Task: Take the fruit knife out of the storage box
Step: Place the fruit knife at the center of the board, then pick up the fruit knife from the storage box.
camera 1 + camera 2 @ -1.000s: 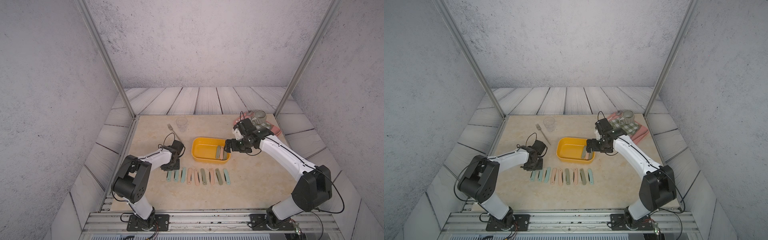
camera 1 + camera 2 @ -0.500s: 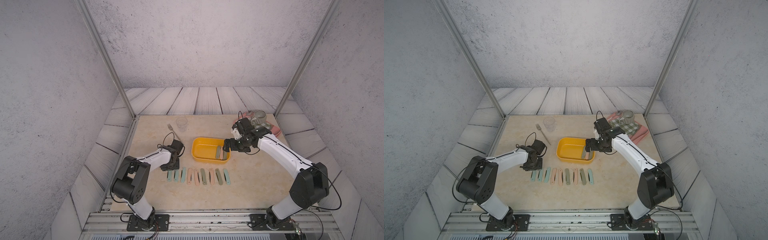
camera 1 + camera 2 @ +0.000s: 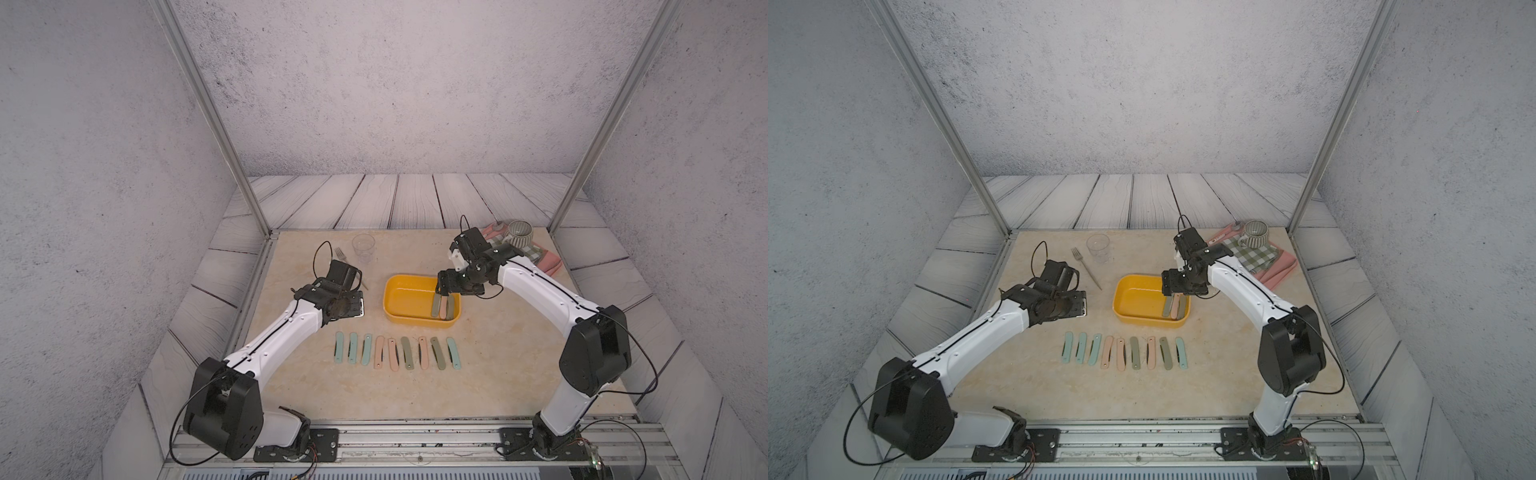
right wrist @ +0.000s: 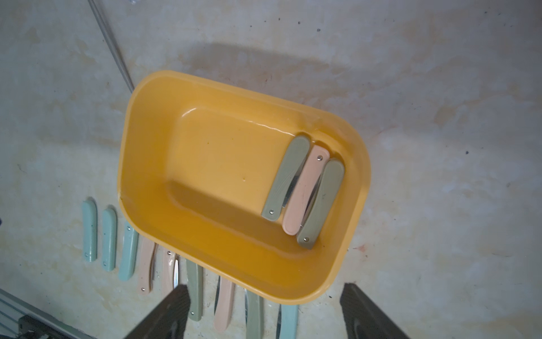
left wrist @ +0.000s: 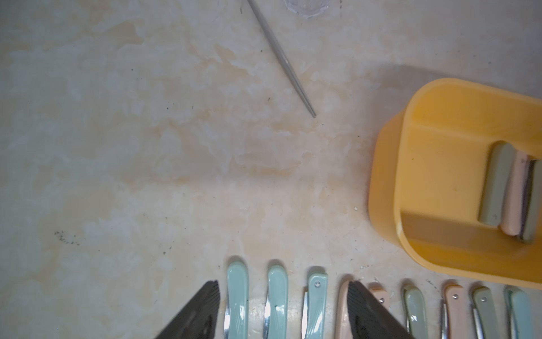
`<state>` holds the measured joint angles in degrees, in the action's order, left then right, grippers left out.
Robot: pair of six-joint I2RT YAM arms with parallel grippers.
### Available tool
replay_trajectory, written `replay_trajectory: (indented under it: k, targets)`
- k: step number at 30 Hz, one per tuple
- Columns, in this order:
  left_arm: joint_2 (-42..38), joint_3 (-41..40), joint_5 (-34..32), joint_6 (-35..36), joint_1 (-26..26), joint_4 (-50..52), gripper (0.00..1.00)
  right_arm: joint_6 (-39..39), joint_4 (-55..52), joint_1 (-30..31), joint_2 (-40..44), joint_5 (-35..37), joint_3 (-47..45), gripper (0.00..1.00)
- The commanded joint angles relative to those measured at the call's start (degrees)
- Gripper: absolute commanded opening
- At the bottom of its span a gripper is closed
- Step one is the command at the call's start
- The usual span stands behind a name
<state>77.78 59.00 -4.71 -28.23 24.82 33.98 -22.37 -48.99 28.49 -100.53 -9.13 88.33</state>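
The left gripper (image 5: 284, 296) hangs raised behind the left end of a row (image 3: 398, 353) of nine folded knives laid side by side between the box and the front edge of the bench (image 3: 519, 365), its jaws well apart and holding nothing; a fork (image 3: 1086, 268) and a glass (image 3: 1098, 247) lie toward the back edge, out of play; the yellow box (image 3: 409, 321) sits near the middle of the bench, with three knives (image 4: 305, 190) left in it, olive, pink and olive, touching one another and packed against its right wall; the right gripper (image 4: 265, 290) hovers just above that end of the box, jaws spread wide and empty; a mug (image 3: 1255, 235) on a checked cloth (image 3: 1252, 255) marks the back right corner.

The step in hand looks to be the reach for the next knife, with most of the job apparently done; the next move calls for the right gripper to drop inside the rim, straddle a single handle, most readily the olive one on the open side, close across its narrow width, and lift clear without dragging its neighbours or tipping the box.
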Motion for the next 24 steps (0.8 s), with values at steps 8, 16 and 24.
replay_trajectory:
  k: [8, 16, 24]
  targets:
    - [-6.10, 1.29, 4.79, 0.98, -0.04, 1.12, 0.86, -2.12, 1.18, 1.77, -10.15, 1.18, 5.73, 0.55]
    - [-8.74, 0.94, 6.09, 1.01, -0.03, 1.53, 0.98, -4.28, 3.51, 1.82, -15.49, 3.70, 7.11, 0.53]
    - [-9.40, 0.98, 7.21, 1.67, 0.03, 1.45, 0.99, -6.72, 6.10, 1.80, -18.78, 5.51, 6.94, 0.53]
